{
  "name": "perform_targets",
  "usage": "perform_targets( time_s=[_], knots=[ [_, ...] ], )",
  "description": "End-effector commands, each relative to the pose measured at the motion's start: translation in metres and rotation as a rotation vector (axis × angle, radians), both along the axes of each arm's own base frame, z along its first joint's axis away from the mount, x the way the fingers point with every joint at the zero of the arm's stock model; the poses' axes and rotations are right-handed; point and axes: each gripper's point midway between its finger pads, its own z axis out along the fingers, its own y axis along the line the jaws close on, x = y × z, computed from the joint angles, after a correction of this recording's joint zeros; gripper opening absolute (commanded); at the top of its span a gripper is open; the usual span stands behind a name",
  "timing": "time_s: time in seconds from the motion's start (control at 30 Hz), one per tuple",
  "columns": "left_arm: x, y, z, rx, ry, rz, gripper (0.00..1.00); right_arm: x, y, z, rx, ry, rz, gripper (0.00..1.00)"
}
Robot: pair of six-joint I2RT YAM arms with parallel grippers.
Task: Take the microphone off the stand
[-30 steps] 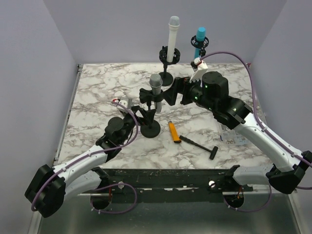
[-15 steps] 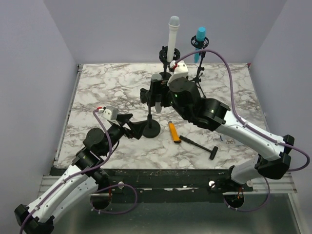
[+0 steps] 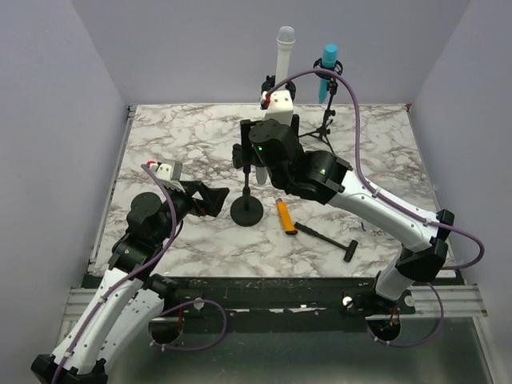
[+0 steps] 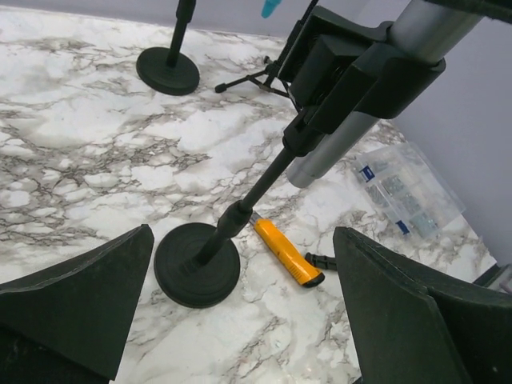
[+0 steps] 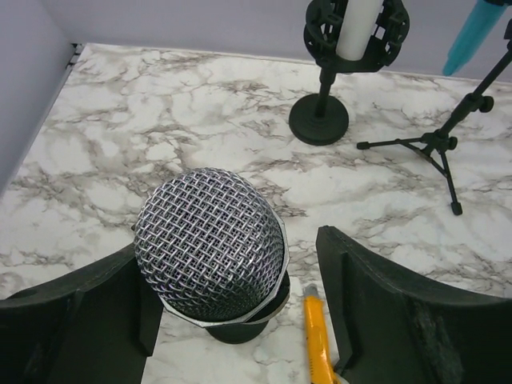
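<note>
The right claw (image 5: 232,260) straddles the microphone (image 5: 210,240) head at centre frame, its fingers apart, with a gap showing on the right side. The microphone sits in the clip of its stand (image 4: 198,264) on the marble counter (image 4: 72,152). The left claw (image 4: 242,236) gapes wide near the stand's base, not touching it.

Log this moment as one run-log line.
phase: pre-grasp | right end effector: open, straddling head of silver mesh-headed microphone | left end effector: open, facing base of black round-based stand, not touching | microphone: in stand
</note>
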Motion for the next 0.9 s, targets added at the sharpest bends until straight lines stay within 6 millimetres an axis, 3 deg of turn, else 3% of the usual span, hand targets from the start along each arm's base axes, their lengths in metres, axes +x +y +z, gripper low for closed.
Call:
perform_targets(
  time_s=[0.0, 0.17, 0.33, 0.43, 0.73, 0.87],
  knots=[
    [-0.014, -0.019, 0.029, -0.041, -0.056, -0.171, 0.99, 0.003, -0.007, 0.008, -0.052, -0.038, -0.03, 0.75],
    [-0.012, -0.023, 0.057, -0.036, -0.11, -0.231, 0.99, 0.004, -0.002, 0.003, -0.08, -0.057, 0.011, 0.55],
    [-0.008, -0.026, 0.075, -0.069, -0.121, -0.271, 0.99, 0.003, 0.008, -0.004, -0.106, -0.056, 0.078, 0.25],
    [-0.008, -0.025, 0.082, -0.081, -0.149, -0.285, 0.99, 0.005, 0.01, -0.01, -0.151, -0.065, 0.134, 0.01],
    [0.01, -0.015, 0.09, -0.105, -0.185, -0.294, 0.99, -0.001, 0.016, -0.022, -0.145, -0.061, 0.378, 0.01],
    [0.015, -0.025, 0.085, -0.013, -0.238, -0.393, 0.94, -0.004, 0.015, -0.02, -0.11, -0.052, 0.461, 0.01]
  ],
)
